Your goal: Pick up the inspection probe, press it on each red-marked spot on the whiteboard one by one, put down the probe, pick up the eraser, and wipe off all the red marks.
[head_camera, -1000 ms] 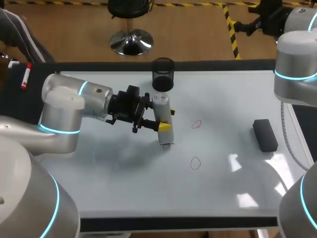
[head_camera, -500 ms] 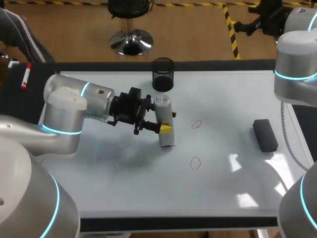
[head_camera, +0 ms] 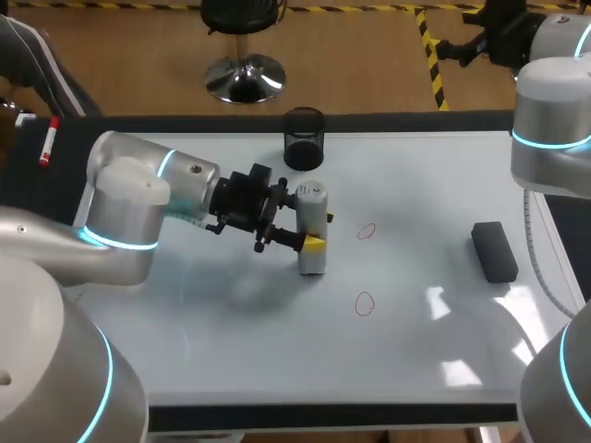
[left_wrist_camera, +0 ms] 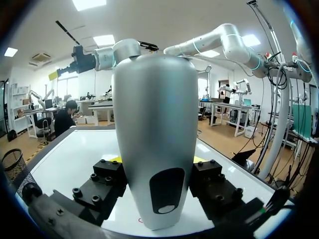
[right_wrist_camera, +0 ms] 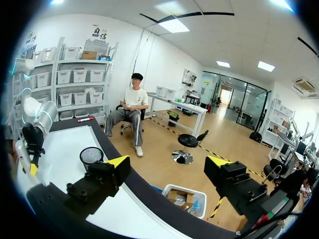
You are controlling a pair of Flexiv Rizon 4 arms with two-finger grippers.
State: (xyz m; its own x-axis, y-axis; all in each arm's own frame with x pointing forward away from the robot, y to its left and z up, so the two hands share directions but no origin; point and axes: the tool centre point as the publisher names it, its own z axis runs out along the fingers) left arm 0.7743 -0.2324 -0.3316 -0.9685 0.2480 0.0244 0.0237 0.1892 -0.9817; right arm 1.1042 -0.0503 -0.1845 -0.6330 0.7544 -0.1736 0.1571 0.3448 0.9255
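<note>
A: Entry, left gripper [head_camera: 310, 231]. Fingers?

B: Clamped on the inspection probe [head_camera: 312, 198], one yellow tip on each side of its body. The left wrist view confirms it: the probe [left_wrist_camera: 154, 124] fills the gap of the left gripper [left_wrist_camera: 157, 162], with both finger blocks against it. The probe stands roughly upright on the whiteboard [head_camera: 222, 351]. Cannot tell whether its lower end touches the surface.

A: Marks?

B: Three red marks. The first red mark [head_camera: 367, 231] is just right of the probe. The second red mark [head_camera: 364, 303] is right of the probe and nearer the front edge. The third is at the probe's foot, mostly hidden by it. Only the head view shows the first two clearly.

A: Farther out?

B: The eraser [head_camera: 495, 250] lies flat well to the right of the probe, untouched. A black cup [head_camera: 304, 138] stands just behind the probe.

A: Right side?

B: Right gripper [right_wrist_camera: 167, 167]: fingers wide apart, nothing between them, off beyond the table's far edge and far from the probe. Its wrist view also catches the cup [right_wrist_camera: 91, 155], which the left wrist view also shows.
</note>
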